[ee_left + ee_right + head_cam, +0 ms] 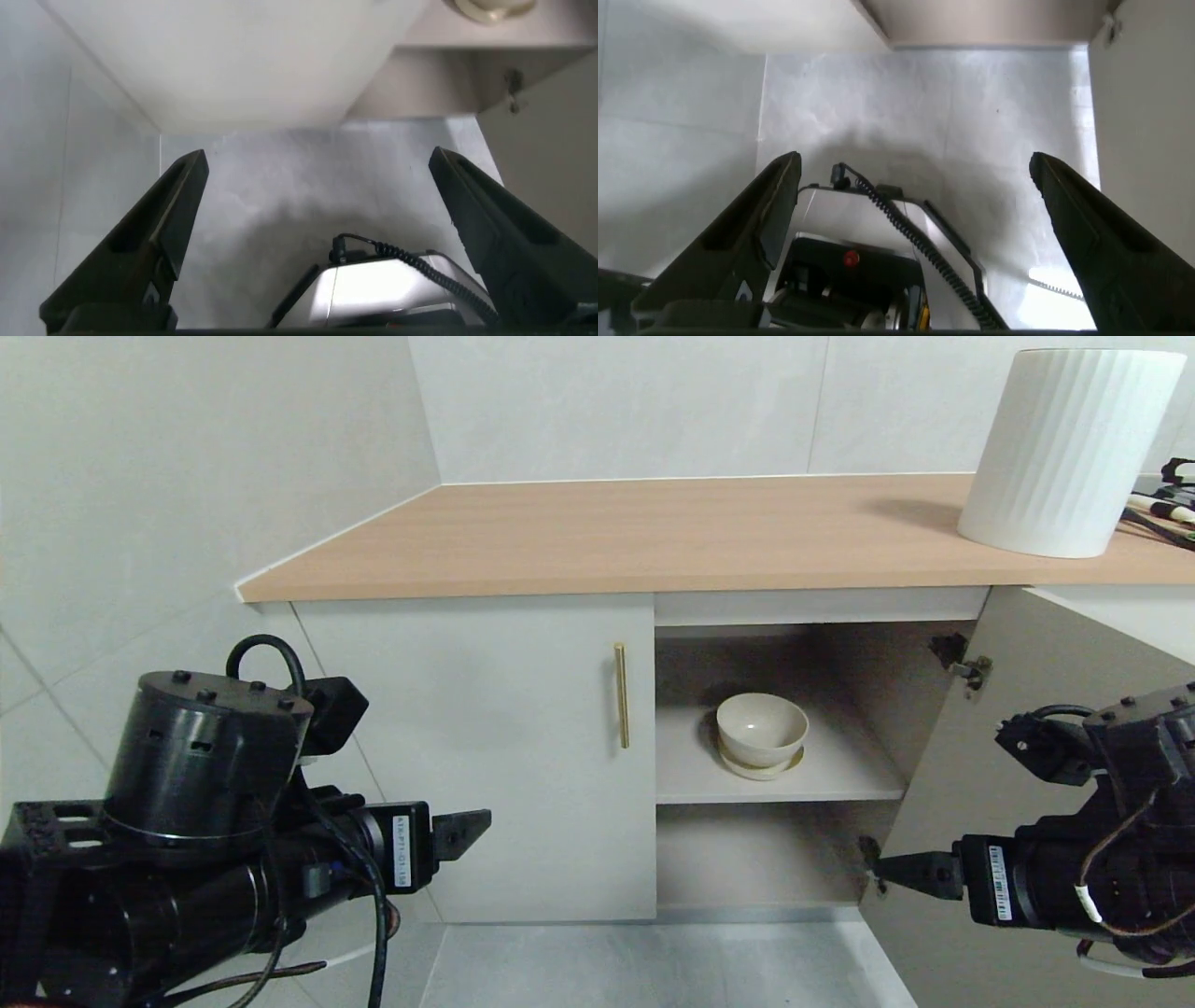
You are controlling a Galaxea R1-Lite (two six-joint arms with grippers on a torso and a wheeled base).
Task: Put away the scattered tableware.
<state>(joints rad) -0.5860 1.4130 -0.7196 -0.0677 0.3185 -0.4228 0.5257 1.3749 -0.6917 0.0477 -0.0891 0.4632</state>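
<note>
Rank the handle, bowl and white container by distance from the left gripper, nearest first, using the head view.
1. Handle, on the closed door, nearest the left gripper.
2. Bowl, on the cupboard shelf.
3. Container, on the counter, far right.

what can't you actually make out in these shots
- Behind the closed left door: head view, the door hides whatever is stored there.
- Plate under the bowl: head view, the bowl covers all but its rim.
- Dark items at the right end of the countertop: head view, cut off by the edge, partly behind the white ribbed container.
</note>
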